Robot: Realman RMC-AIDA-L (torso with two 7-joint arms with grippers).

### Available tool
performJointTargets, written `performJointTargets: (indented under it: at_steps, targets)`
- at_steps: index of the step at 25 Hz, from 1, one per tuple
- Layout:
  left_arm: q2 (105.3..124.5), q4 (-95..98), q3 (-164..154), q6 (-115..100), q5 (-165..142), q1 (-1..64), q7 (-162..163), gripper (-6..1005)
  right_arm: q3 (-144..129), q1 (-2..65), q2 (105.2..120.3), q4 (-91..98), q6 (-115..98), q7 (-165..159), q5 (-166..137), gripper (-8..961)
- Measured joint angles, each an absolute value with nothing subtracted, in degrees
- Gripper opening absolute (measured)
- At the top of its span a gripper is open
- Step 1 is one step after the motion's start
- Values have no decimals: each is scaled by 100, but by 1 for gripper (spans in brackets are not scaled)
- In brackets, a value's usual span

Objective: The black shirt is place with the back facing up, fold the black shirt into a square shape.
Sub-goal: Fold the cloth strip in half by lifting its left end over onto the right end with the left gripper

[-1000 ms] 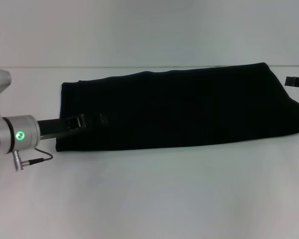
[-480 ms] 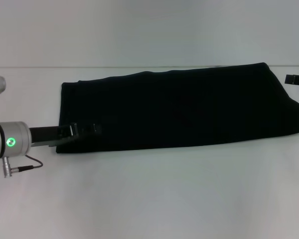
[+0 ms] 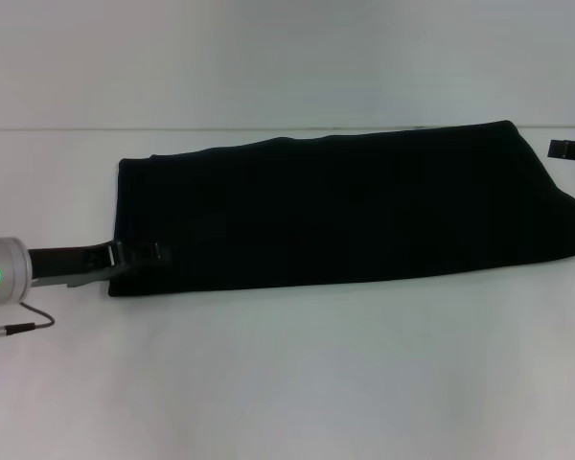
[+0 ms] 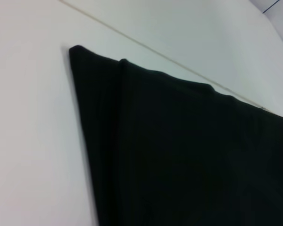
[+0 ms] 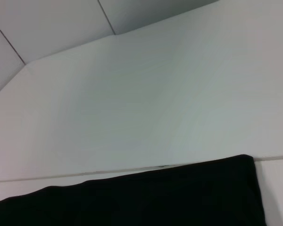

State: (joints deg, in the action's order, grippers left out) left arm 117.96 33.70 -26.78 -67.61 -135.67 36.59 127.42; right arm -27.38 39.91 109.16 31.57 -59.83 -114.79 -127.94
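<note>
Writing: none readable anywhere, neither on the cloth nor on the arms.
Black shirt (image 3: 345,206): one; plain matte black, soft fabric, folded into a long band lying flat across the white table (image 3: 287,383), left end square-cut, right end wider and slanted. Layered fold edges visible at the left corner in the left wrist view (image 4: 179,150); far right corner visible in the right wrist view (image 5: 179,193).
Left gripper (image 3: 144,255): one; black rigid fingers on a silver wrist with a green light, reaching in low from the left, tips over the shirt's near-left corner. Black on black, so cannot tell whether open or closed, but not pinching cloth.
Right gripper (image 3: 570,150): one; only a small black tip showing at the right edge, just beyond the shirt's far-right corner, apart from the fabric. Cannot tell whether open or closed.
Table: white, smooth, a thin seam line running along behind the shirt.
</note>
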Motion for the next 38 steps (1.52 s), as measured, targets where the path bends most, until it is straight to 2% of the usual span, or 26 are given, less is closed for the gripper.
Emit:
performJointTargets:
  at_steps: [9, 22, 38]
  targets:
    - [11789, 3543, -2665, -7074, -13656, 3600, 12753, 664, -2742, 3990, 10916, 3176, -5986, -11479, -12778, 764]
    - [11449, 4322, -2465, -9049, -13788, 3379, 13147, 664, -2742, 3981, 10907, 3175, -5986, -11513, -12796, 764]
    - [11354, 3718, -2360, -8990, -13942, 3613, 15010, 664, -2768, 4158, 10967, 3172, -6000, -11434, -12791, 763]
